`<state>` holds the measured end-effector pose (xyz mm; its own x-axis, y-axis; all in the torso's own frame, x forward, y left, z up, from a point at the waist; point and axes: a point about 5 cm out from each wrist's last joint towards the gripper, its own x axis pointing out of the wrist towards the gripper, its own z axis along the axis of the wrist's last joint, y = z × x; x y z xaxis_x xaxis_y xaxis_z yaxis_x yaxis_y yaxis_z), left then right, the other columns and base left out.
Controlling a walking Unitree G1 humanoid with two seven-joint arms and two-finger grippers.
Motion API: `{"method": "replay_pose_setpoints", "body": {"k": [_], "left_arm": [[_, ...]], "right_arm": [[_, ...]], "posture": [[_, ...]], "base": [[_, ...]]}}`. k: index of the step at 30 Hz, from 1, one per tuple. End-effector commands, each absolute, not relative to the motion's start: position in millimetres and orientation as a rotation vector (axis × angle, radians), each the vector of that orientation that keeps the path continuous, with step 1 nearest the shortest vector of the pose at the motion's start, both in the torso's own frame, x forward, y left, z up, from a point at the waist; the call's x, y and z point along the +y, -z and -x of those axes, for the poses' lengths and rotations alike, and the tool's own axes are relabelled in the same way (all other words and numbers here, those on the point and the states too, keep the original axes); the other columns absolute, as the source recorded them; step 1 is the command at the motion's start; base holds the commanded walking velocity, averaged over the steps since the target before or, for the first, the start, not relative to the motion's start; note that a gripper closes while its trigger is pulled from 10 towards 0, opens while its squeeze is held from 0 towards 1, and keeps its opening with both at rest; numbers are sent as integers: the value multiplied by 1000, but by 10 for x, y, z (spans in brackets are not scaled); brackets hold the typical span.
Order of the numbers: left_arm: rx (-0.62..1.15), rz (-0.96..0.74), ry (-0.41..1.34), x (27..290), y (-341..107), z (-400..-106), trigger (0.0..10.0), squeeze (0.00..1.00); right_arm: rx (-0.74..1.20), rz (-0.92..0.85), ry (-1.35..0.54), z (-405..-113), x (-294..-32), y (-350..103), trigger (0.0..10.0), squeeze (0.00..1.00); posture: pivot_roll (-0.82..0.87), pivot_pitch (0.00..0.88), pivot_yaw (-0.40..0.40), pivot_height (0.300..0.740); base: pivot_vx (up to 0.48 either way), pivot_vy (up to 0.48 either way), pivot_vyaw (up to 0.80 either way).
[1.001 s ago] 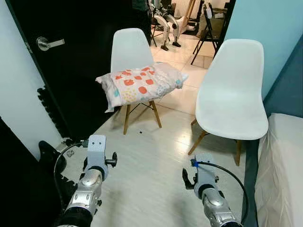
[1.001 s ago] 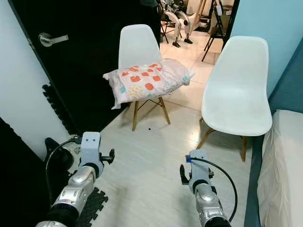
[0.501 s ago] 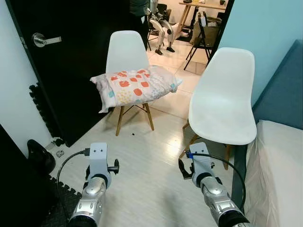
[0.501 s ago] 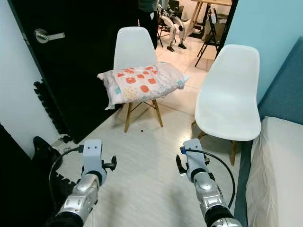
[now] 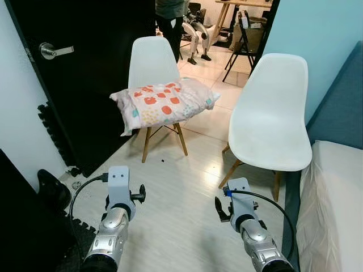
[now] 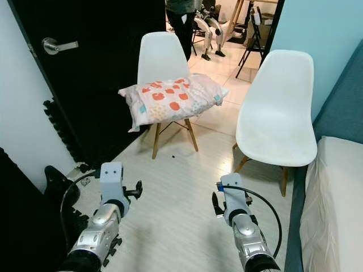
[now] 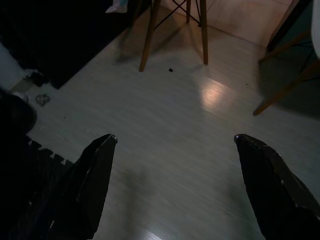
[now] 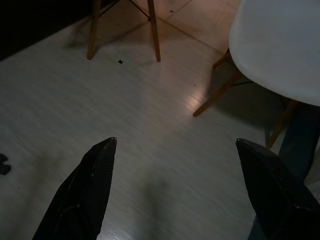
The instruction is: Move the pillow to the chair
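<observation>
A white pillow [image 5: 163, 103] with red, blue and yellow patches lies on the seat of a white chair [image 5: 151, 59] by the black door. A second white chair [image 5: 271, 122] stands bare to its right, beside the bed. Both my arms are held low over the pale floor, well short of the chairs. My left gripper [image 7: 175, 145] is open with nothing between its fingers. My right gripper [image 8: 175, 145] is open too, with the bare chair's seat [image 8: 280, 45] just ahead of it.
A black door [image 5: 85, 79] with a silver handle [image 5: 55, 51] stands at the left. The bed's edge [image 5: 332, 204] is at the right, under a blue wall. Through the doorway beyond are a person's legs [image 5: 170, 25], a robot dog and a table. A black foam mat [image 5: 65, 255] lies at the lower left.
The camera has shifted slightly; the chairs and pillow sit a little off from where they were. Both arms stay low with their grippers open.
</observation>
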<state>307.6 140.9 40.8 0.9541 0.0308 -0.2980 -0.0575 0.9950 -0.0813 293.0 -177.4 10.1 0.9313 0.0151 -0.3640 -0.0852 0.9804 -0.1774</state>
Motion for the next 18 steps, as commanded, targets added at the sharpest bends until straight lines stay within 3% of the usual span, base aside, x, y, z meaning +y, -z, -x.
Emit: {"method": "replay_pose_setpoints", "body": {"k": [1,4,18], "left_arm": [[310,73,-33,1407,-408,-3092,10000,0],[309,73,-22,1389,-420,-3111,10000,0],[299,75,-20,1415,-442,-3131,10000,0]], "right_arm": [[378,173,-33,-2893,-1781,-68,10000,0],[377,171,-23,-2886,-1789,-65,10000,0],[377,169,-24,-2904,-1758,-71,10000,0]], "posture": [[-47,49,12,740],[-48,48,16,740],[-34,37,16,740]], "base": [[0,0,0],[0,0,0],[254,0,0]]}}
